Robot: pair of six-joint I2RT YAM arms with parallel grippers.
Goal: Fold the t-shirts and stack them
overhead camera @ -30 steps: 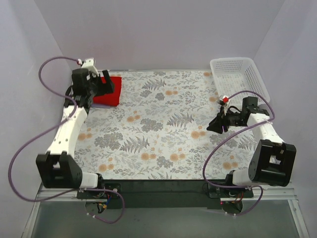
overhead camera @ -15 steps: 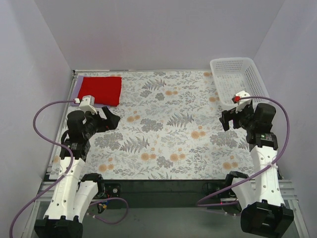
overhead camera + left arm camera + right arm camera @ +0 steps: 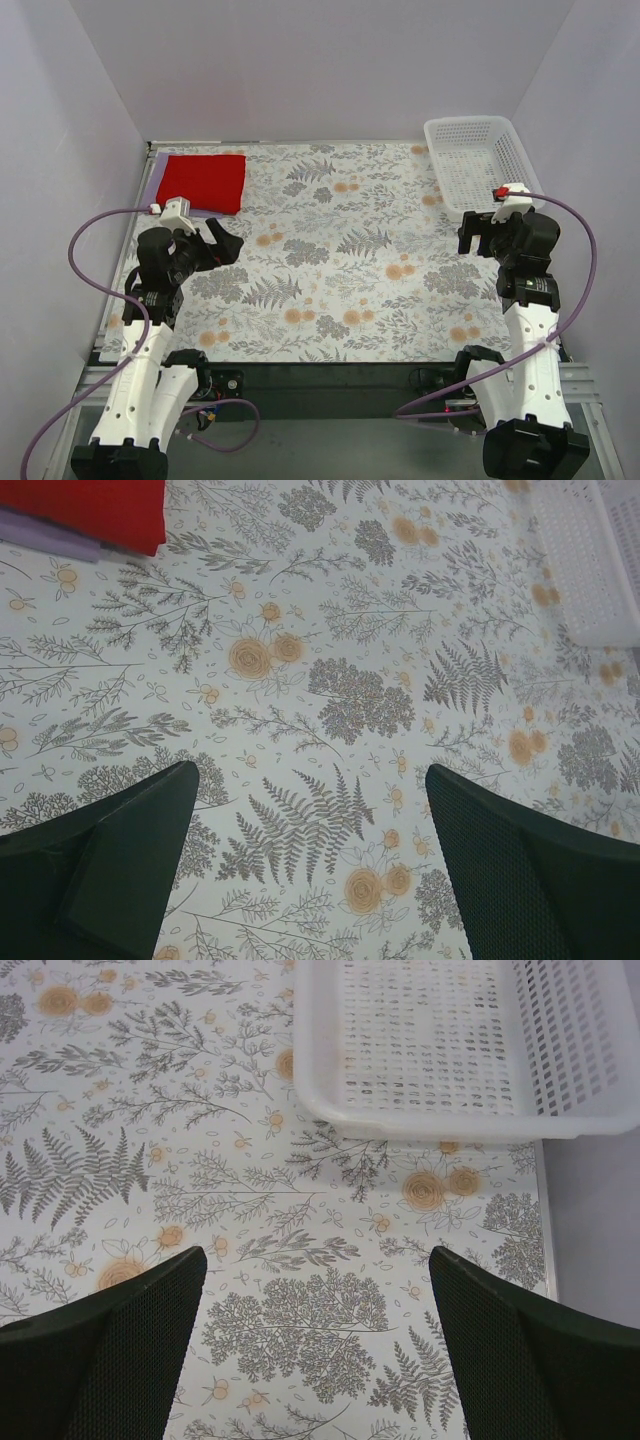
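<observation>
The red t-shirt [image 3: 202,183] lies folded as a flat rectangle at the table's back left corner. It rests on the pale lavender t-shirt [image 3: 153,181], which shows only as a thin strip along its left and near edges. The left wrist view catches the red shirt's corner [image 3: 90,510] with the lavender edge [image 3: 45,538] beneath it. My left gripper [image 3: 222,243] hovers open and empty over the cloth in front of the stack, apart from it. My right gripper [image 3: 478,232] hangs open and empty near the right side. Both wrist views show wide-apart fingers [image 3: 130,860] [image 3: 110,1350] over bare patterned cloth.
A white mesh basket [image 3: 447,178] stands at the back right corner, its near rim [image 3: 450,1125] just ahead of my right gripper. A floral tablecloth [image 3: 330,260] covers the table. Pale walls close in the back and both sides.
My left arm has drawn back toward the near edge, and my right arm has moved out to the right. My left gripper left the red t-shirt at the back left. Both grippers opened wider.
</observation>
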